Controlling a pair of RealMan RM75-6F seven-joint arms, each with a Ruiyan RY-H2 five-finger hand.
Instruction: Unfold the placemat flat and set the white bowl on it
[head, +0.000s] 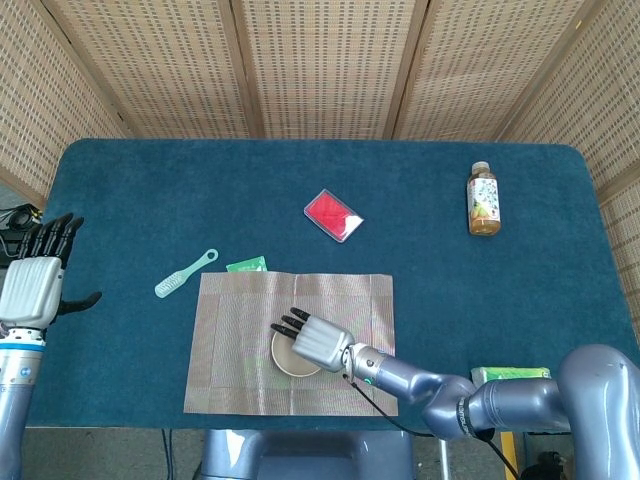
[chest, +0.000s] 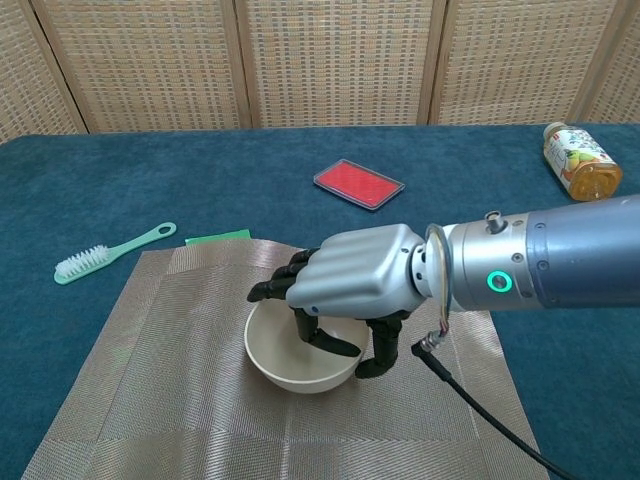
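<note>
The woven beige placemat (head: 240, 340) (chest: 170, 350) lies spread flat near the table's front edge. On its middle sits the white bowl (head: 288, 362) (chest: 285, 358). My right hand (head: 315, 340) (chest: 345, 285) grips the bowl's near-right rim, with fingers inside the bowl and the thumb outside. My left hand (head: 38, 280) hangs off the table's left edge with fingers spread and nothing in it; the chest view does not show it.
A mint brush (head: 185, 273) (chest: 110, 252) and a green packet (head: 246, 265) (chest: 217, 238) lie just beyond the placemat's far left corner. A red flat case (head: 333, 215) (chest: 358, 183) lies farther back. A juice bottle (head: 483, 199) (chest: 582, 160) is at the back right.
</note>
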